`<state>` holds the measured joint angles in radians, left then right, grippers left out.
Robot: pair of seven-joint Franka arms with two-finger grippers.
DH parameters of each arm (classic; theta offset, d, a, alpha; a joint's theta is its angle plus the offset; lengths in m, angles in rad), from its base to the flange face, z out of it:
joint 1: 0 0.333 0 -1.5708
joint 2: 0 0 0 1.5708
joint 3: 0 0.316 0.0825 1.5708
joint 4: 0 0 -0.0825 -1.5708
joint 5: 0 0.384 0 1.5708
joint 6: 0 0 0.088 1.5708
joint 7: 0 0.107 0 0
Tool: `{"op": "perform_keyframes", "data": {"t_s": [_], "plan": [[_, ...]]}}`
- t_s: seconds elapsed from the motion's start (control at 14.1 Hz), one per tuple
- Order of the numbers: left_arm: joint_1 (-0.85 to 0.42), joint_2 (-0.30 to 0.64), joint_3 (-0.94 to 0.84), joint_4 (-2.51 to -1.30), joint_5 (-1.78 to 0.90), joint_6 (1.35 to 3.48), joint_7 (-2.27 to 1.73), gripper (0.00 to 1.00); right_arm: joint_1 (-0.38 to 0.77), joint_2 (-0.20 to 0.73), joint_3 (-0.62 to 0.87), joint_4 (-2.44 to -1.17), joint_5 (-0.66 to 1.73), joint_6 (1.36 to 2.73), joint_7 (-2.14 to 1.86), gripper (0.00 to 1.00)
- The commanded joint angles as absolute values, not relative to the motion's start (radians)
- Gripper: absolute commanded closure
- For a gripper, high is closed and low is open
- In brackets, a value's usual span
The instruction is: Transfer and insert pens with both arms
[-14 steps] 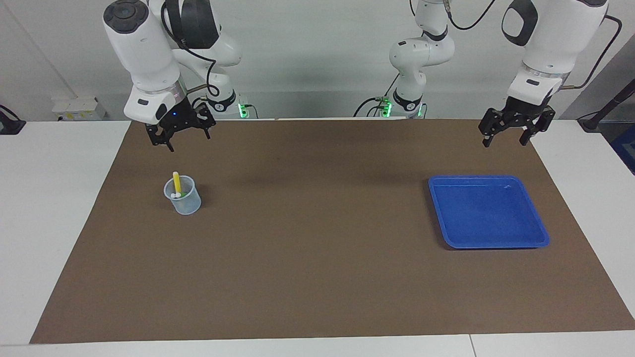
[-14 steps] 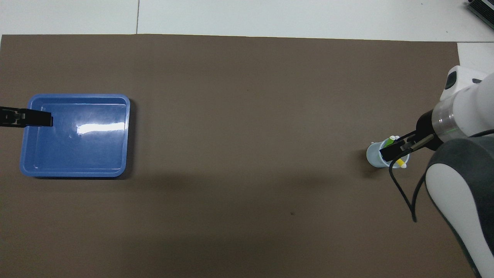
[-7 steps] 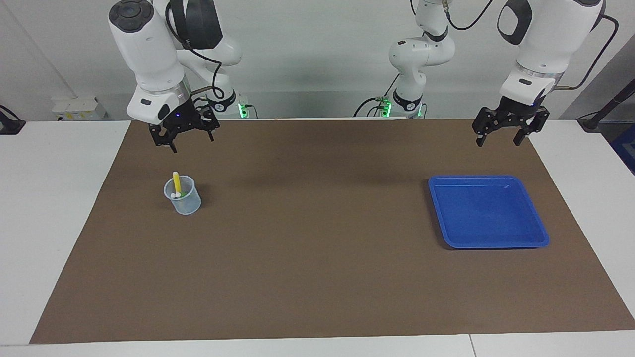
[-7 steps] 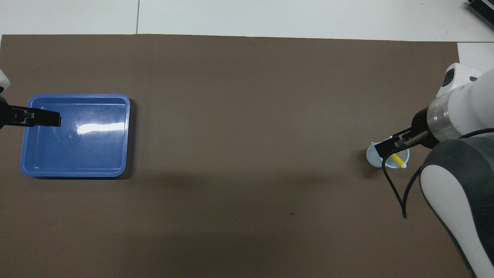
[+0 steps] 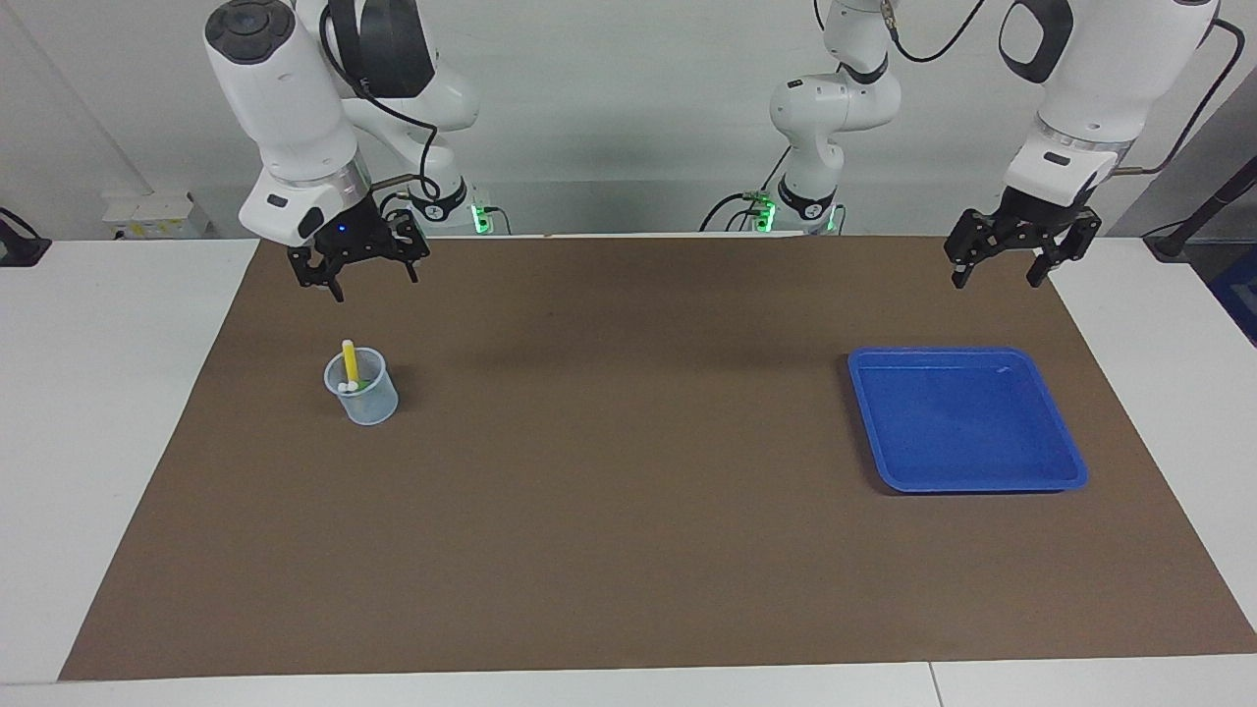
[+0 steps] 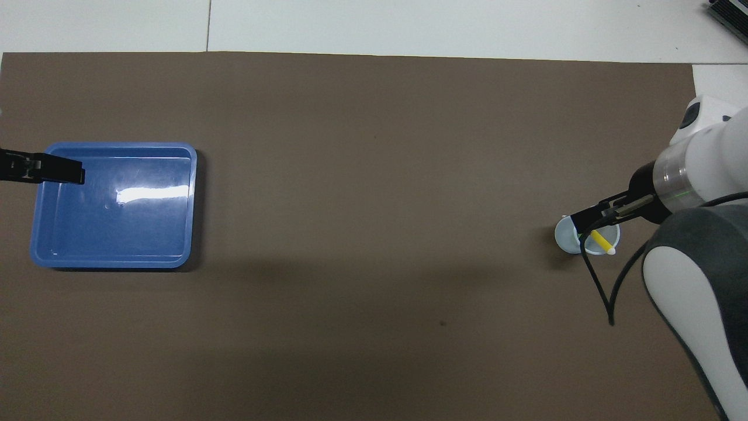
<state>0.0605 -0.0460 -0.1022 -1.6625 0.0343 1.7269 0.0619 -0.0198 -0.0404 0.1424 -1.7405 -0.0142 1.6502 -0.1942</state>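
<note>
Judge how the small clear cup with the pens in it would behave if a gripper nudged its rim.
The cup looks thin, small and probably light, so it would likely slide on the brown mat or tip. It is taller than wide, and the yellow pen leans out above the rim, which may raise its balance point. The pens would probably rattle or spill.

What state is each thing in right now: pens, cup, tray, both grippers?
Yellow pen: upright in the cup, leaning on its rim.
Green pen: in the cup, mostly hidden.
Cup: upright on the mat.
Blue tray: empty, flat.
Right gripper: open, raised, holding nothing.
Left gripper: open, raised, holding nothing.
</note>
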Motion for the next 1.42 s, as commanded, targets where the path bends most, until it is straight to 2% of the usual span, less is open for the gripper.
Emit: {"op": "perform_keyframes", "data": {"t_s": [0.0, 1.35], "plan": [[0.032, -0.025, -0.078, -1.624, 0.040, 1.695, 0.060, 0.00, -0.017, -0.026, 0.141, -1.710, -0.017, 1.654, -0.172, 0.00], [0.038, -0.032, -0.057, -1.632, 0.035, 1.687, 0.054, 0.00, -0.017, -0.026, 0.143, -1.675, -0.008, 1.617, -0.135, 0.00]]}}
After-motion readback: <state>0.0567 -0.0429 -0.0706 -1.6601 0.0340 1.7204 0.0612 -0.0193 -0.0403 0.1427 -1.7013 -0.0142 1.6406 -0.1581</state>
